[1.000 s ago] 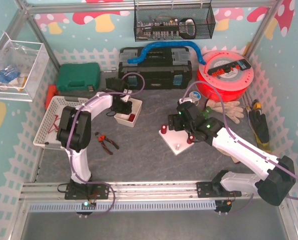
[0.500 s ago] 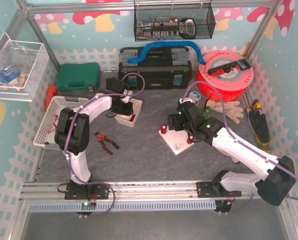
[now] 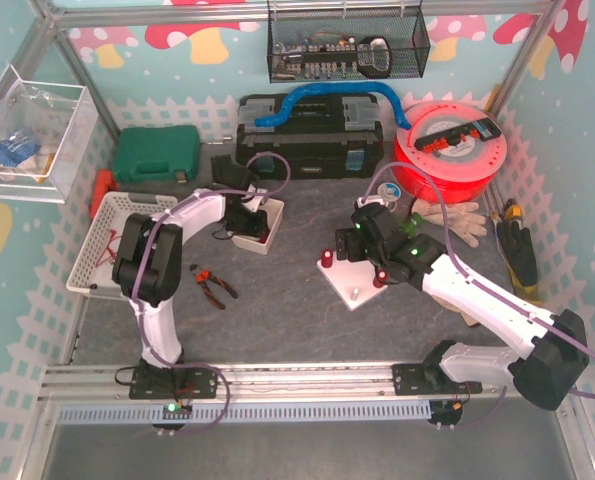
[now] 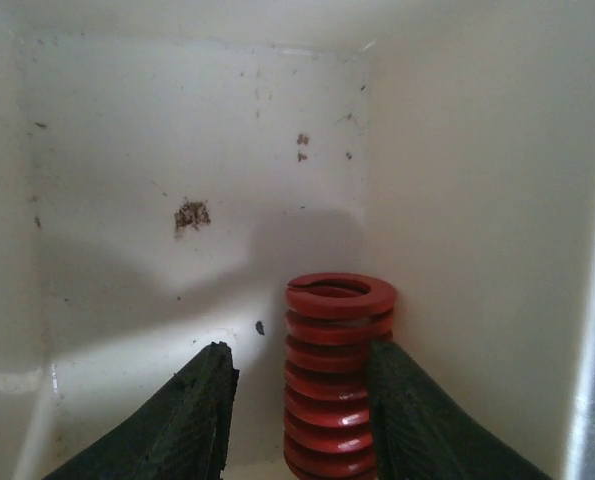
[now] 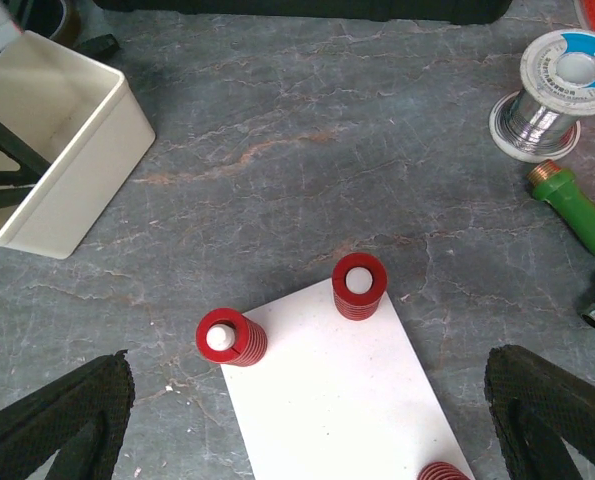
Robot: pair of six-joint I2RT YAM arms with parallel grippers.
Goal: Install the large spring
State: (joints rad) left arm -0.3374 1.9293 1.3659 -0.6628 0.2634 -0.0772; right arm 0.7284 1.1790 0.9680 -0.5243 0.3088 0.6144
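Blue walls (image 3: 567,150) printed with mushrooms and white fencing enclose a grey, marble-patterned table (image 3: 297,310). In the white bin (image 5: 82,195), a red coiled spring (image 4: 337,380) lies on its side near one side wall. The left hand (image 4: 299,400), lowered into the bin, straddles it with fingers parted. Right of the bin, the right hand (image 5: 307,400) gapes wide above a white board (image 5: 362,425).

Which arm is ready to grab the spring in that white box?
Left. The left gripper is inside the box, fingers open either side of the spring; the right gripper hangs over the plate.
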